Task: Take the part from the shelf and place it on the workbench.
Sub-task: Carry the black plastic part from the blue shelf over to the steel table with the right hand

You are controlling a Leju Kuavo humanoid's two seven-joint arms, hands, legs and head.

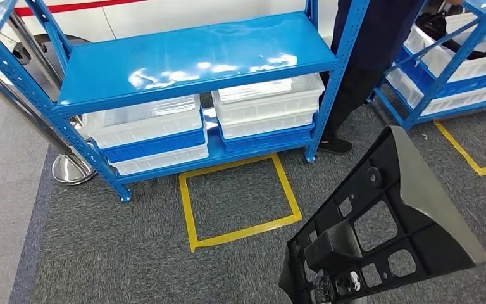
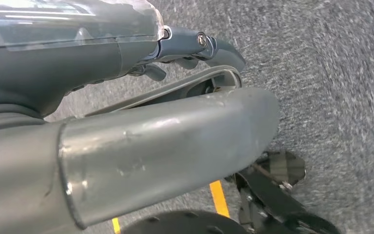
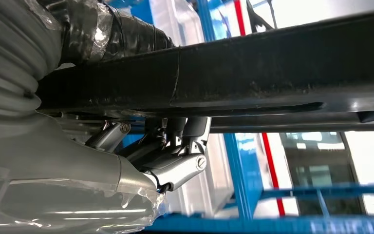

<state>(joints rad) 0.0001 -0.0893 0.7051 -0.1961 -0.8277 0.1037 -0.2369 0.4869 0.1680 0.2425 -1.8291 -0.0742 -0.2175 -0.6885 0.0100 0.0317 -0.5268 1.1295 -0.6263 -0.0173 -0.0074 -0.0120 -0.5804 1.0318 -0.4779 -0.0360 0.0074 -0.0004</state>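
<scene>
A: Biggest first — the blue shelf (image 1: pixel 196 60) stands ahead on the grey carpet (image 1: pixel 101 253), white bins (image 1: pixel 269 104) on its lower tier.
B: And the part (image 1: pixel 386 221)?
A: Off the shelf already, carried low beside it; the right robot hand (image 3: pixel 175 156) has its fingers curled round a bar of it. No bench in sight.
B: Left robot hand (image 2: pixel 195 53)?
A: Hanging over the carpet, nothing in it — fingers too hidden to tell.
B: Risk?
A: One-handed hold on a wide part — it could twist loose or clip the shelf post while turning.
</scene>
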